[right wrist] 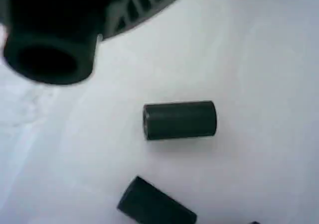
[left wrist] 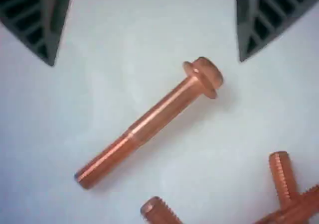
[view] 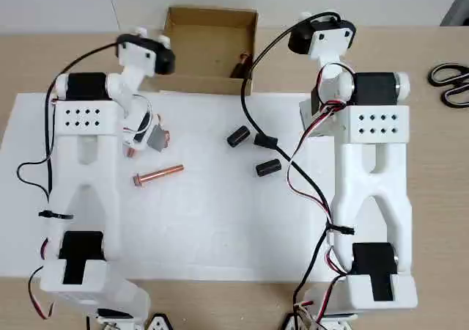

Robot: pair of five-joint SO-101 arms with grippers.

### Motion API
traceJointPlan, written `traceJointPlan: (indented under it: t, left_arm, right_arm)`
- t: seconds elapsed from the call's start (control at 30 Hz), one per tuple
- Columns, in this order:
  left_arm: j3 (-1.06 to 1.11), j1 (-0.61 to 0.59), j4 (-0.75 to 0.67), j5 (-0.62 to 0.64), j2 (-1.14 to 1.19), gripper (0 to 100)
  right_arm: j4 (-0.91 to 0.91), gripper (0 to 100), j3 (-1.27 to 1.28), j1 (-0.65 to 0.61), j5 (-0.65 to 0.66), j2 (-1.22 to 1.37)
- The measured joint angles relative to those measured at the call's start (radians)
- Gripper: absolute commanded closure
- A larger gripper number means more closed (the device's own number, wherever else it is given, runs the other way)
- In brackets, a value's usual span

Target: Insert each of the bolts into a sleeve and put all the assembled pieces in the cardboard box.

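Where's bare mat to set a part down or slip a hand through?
Free: white foam mat between the two arm bases, bordered by the copper bolt and black cylindrical sleeves. Crowded: near the cardboard box, where a black cable drapes, and around the left end effector.

I'm looking down on a pale wooden table (view: 440, 198) with a white mat (view: 220, 227) spread over its middle. On the mat, toward the left, one copper bolt (view: 157, 174) lies flat, with more bolts (left wrist: 284, 179) near it. Three black sleeves (view: 268, 168) lie near the centre, two close together and the third sleeve just beside them. A cardboard box (view: 198, 84) sits at the mat's far edge. Scissors (view: 451, 83) lie on bare wood at the right.
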Motion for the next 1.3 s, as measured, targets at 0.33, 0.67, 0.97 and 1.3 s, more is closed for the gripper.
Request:
traceJointPlan:
  t: [0.33, 0.67, 0.97, 1.3]
  left_arm:
    - [0.008, 0.0, 0.006, 0.215, -0.328, 78]
    - [0.437, 0.018, -0.002, 0.333, -0.712, 77]
    - [0.928, 0.034, -0.427, 0.542, -0.813, 77]
    - [0.689, 0.034, -0.422, 0.914, -0.436, 78]
  right_arm:
    - [0.0, 99.2, 0.0, 0.003, 0.0, 0.0]
    - [0.0, 99.1, 0.0, 0.107, 0.0, 0.0]
    - [0.0, 99.1, 0.0, 0.103, 0.0, 0.0]
    - [0.0, 99.1, 0.0, 0.103, 0.0, 0.0]
